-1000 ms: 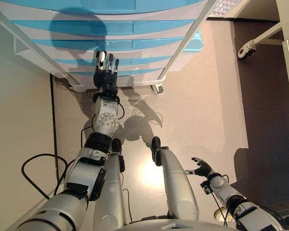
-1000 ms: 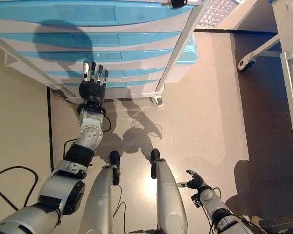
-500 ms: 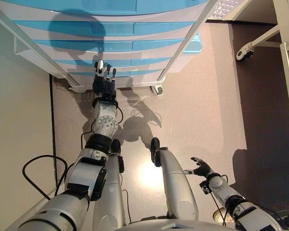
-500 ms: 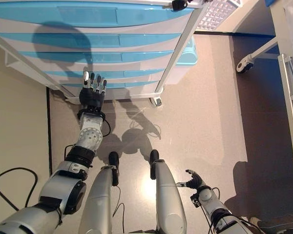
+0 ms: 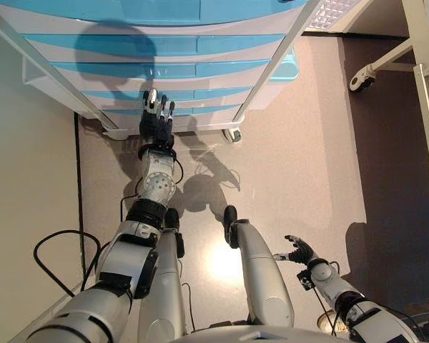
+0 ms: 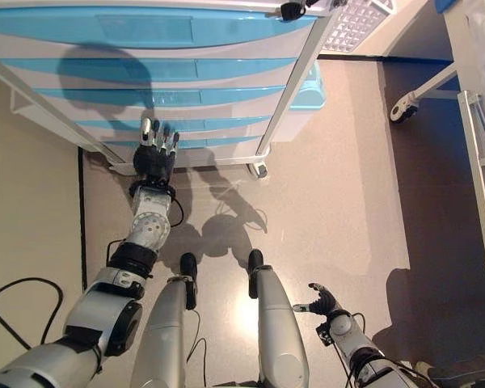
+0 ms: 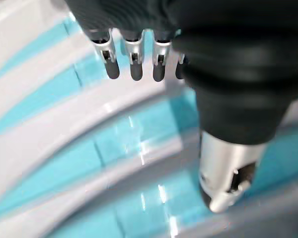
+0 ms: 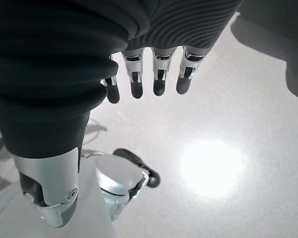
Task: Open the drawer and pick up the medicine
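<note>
No medicine shows; every blue drawer front of the white drawer cabinet (image 5: 164,68) sits flush and closed. The left hand (image 5: 156,123) reaches up to the lower drawers (image 6: 194,124), fingers (image 7: 134,62) straight and released, tips just short of a blue front, holding nothing. Bare floor (image 5: 300,143) lies open to the right of the cabinet's corner caster (image 5: 234,133). The right hand (image 6: 322,302) hangs low, relaxed and empty

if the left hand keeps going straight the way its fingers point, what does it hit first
Most likely a blue drawer front low on the drawer cabinet. The left hand, fingers straight, points right at that stack. How much gap remains is unclear.
</note>
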Controlling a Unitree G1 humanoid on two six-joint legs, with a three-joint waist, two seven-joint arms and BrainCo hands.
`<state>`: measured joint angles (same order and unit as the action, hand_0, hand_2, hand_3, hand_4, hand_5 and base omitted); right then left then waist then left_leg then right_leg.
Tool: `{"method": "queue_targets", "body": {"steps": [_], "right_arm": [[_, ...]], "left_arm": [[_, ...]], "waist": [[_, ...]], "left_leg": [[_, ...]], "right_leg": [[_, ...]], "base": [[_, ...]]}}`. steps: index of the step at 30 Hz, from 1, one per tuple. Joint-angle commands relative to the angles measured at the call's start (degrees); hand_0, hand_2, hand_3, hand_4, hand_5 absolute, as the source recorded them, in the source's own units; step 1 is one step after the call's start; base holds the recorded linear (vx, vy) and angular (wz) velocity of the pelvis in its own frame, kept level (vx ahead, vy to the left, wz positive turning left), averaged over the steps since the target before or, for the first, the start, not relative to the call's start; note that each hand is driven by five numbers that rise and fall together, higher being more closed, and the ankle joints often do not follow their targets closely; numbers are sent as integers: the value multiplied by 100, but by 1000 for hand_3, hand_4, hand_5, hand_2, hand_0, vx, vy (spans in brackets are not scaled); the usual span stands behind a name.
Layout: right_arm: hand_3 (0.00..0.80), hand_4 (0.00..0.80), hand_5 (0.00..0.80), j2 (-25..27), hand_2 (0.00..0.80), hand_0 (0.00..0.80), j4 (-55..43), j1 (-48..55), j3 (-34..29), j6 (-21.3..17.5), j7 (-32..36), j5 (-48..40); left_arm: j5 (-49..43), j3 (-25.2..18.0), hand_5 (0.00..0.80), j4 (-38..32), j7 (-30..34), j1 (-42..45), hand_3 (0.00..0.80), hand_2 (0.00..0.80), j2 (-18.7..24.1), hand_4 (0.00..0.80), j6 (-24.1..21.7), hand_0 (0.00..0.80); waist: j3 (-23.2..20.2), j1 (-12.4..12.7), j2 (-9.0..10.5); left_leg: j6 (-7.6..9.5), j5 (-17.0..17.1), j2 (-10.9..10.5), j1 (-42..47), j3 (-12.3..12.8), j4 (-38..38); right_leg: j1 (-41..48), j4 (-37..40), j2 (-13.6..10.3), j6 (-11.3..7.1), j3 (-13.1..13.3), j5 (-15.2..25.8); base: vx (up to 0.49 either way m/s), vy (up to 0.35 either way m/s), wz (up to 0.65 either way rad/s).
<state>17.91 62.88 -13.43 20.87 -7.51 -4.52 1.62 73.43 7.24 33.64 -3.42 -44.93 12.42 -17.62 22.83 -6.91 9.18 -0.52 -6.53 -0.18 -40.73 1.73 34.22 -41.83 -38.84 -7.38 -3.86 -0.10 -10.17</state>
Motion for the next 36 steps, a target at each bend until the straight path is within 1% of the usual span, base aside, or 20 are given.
{"method": "queue_targets", "body": {"steps": [1, 4, 6, 7, 9, 10, 11, 12, 13, 14, 15, 17, 20, 25, 26, 28, 30, 32, 33, 36], "right_arm": [[0, 0, 0, 358, 0, 0, -13, 353, -24, 42, 64, 37], [0, 0, 0, 382, 0, 0, 9, 363, 7, 44, 123, 48], [0, 0, 0, 406, 0, 0, 54, 376, 20, 45, 167, 50], [0, 0, 0, 417, 0, 0, 58, 369, 30, 43, 180, 65], [0, 0, 0, 426, 0, 0, 80, 358, 42, 45, 188, 67], [0, 0, 0, 446, 0, 0, 76, 371, 78, 41, 203, 90], [0, 0, 0, 455, 0, 0, 86, 363, 89, 38, 205, 98], [0, 0, 0, 453, 0, 0, 91, 364, 93, 39, 206, 99], [0, 0, 0, 466, 0, 0, 77, 361, 100, 33, 211, 97], [0, 0, 0, 484, 0, 0, 82, 359, 119, 31, 224, 104], [0, 0, 0, 512, 0, 0, 74, 334, 161, 21, 231, 119], [0, 0, 0, 524, 0, 0, 79, 326, 187, 21, 233, 125], [0, 0, 0, 553, 0, 0, 96, 305, 240, 16, 243, 130], [0, 0, 0, 570, 0, 0, 141, 284, 282, 27, 263, 148], [0, 0, 0, 580, 0, 0, 147, 297, 302, 33, 285, 150], [0, 0, 0, 587, 0, 0, 136, 299, 312, 37, 291, 148], [0, 0, 0, 583, 0, 0, 133, 306, 332, 40, 297, 148], [0, 0, 0, 594, 0, 0, 120, 299, 351, 36, 306, 157], [0, 0, 0, 592, 0, 0, 125, 300, 366, 38, 308, 161], [0, 0, 0, 614, 0, 0, 96, 310, 392, 33, 313, 175]], "left_arm": [[-121, 186, 0, -479, 494, -475, 0, 0, 36, 0, -67, 0], [-6, 315, 0, -686, 584, -654, 0, 0, 133, 0, -74, 0], [24, 400, 0, -805, 643, -803, 0, 0, 294, 0, -76, 0], [39, 422, 0, -868, 647, -853, 0, 0, 323, 0, -108, 0], [56, 451, 0, -913, 627, -954, 0, 0, 354, 0, -160, 0], [55, 498, 0, -985, 590, -1121, 0, 0, 437, 0, -221, 0], [58, 498, 0, -990, 578, -1209, 0, 0, 491, 0, -252, 0], [61, 499, 0, -984, 577, -1208, 0, 0, 491, 0, -251, 0], [64, 507, 0, -990, 561, -1280, 0, 0, 539, 0, -271, 0], [91, 509, 0, -991, 555, -1359, 0, 0, 550, 0, -285, 0], [136, 535, 0, -975, 537, -1594, 0, 0, 609, 0, -355, 0], [168, 564, 0, -975, 530, -1693, 0, 0, 610, 0, -383, 0], [228, 672, 0, -1012, 533, -1967, 0, 0, 670, 0, -435, 0], [263, 820, 0, -1088, 606, -2117, 0, 0, 706, 0, -407, 0], [307, 902, 0, -1128, 642, -2189, 0, 0, 708, 0, -398, 0], [311, 944, 0, -1143, 655, -2238, 0, 0, 715, 0, -398, 0], [372, 1018, 0, -1185, 681, -2339, 0, 0, 680, 0, -386, 0], [420, 1082, 0, -1220, 698, -2422, 0, 0, 627, 0, -381, 0], [446, 1097, 0, -1243, 706, -2455, 0, 0, 601, 0, -386, 0], [557, 1154, 0, -1358, 769, -2539, 0, 0, 525, 0, -390, 0]], "waist": [[-168, 14, -285], [-178, 8, -318], [-203, 18, -359], [-187, 5, -351], [-191, 2, -362], [-212, 9, -389], [-187, 1, -374], [-208, 10, -390], [-179, 1, -372], [-200, 5, -388], [-163, -20, -373], [-186, -18, -389], [-142, -54, -367], [-137, -64, -394], [-172, -67, -424], [-144, -79, -408], [-177, -84, -430], [-149, -104, -411], [-180, -103, -429], [-182, -121, -428]], "left_leg": [[157, -186, -153, -35, -114, 44], [155, -179, -158, -39, -118, 44], [129, -359, -150, 36, -162, 67], [155, -184, -162, -36, -116, 36], [156, -184, -166, -36, -118, 32], [132, -350, -160, 40, -157, 41], [157, -172, -169, -29, -109, 9], [131, -343, -161, 45, -152, 29], [157, -169, -167, -31, -110, 6], [132, -336, -160, 46, -157, 11], [153, -155, -173, -22, -115, -23], [128, -318, -164, 51, -162, -14], [148, -119, -175, -21, -123, -46], [143, -103, -183, 3, -113, -75], [116, -271, -177, 97, -152, -91], [142, -99, -186, 30, -98, -111], [119, -267, -192, 120, -143, -116], [146, -96, -192, 69, -88, -141], [120, -264, -188, 146, -132, -122], [120, -271, -187, 175, -119, -133]], "right_leg": [[-122, 700, -4, -116, -75, 841], [-128, 698, -13, -119, -74, 842], [-84, 622, 18, -158, -49, 676], [-130, 693, -10, -127, -71, 848], [-129, 694, -14, -129, -72, 847], [-79, 633, 11, -170, -40, 689], [-122, 698, -12, -141, -58, 859], [-72, 636, 13, -175, -37, 696], [-118, 705, -13, -144, -56, 865], [-70, 652, 10, -182, -34, 709], [-106, 740, -12, -153, -49, 880], [-54, 690, 12, -185, -27, 725], [-99, 776, -22, -158, -46, 911], [-80, 785, -26, -164, -39, 929], [-19, 734, 2, -205, -6, 777], [-62, 794, -22, -172, -19, 945], [-5, 758, 7, -213, 22, 804], [-43, 826, -20, -188, 6, 973], [12, 774, 8, -225, 35, 814], [38, 798, 6, -230, 43, 826]], "base": [[0, 0, 0], [32, 1, 1], [50, 6, 3], [-90, 10, 4], [5, 7, 5], [0, 0, 0], [97, 2, 1], [-99, -1, 2], [95, -5, 1], [-101, -1, 0], [0, 0, 0], [47, -3, 1], [-69, -3, 1], [19, 3, 1], [0, 0, 0], [0, 0, 0], [92, 8, 1], [-52, 4, -1], [0, 0, 0], [33, 1, 0]]}}
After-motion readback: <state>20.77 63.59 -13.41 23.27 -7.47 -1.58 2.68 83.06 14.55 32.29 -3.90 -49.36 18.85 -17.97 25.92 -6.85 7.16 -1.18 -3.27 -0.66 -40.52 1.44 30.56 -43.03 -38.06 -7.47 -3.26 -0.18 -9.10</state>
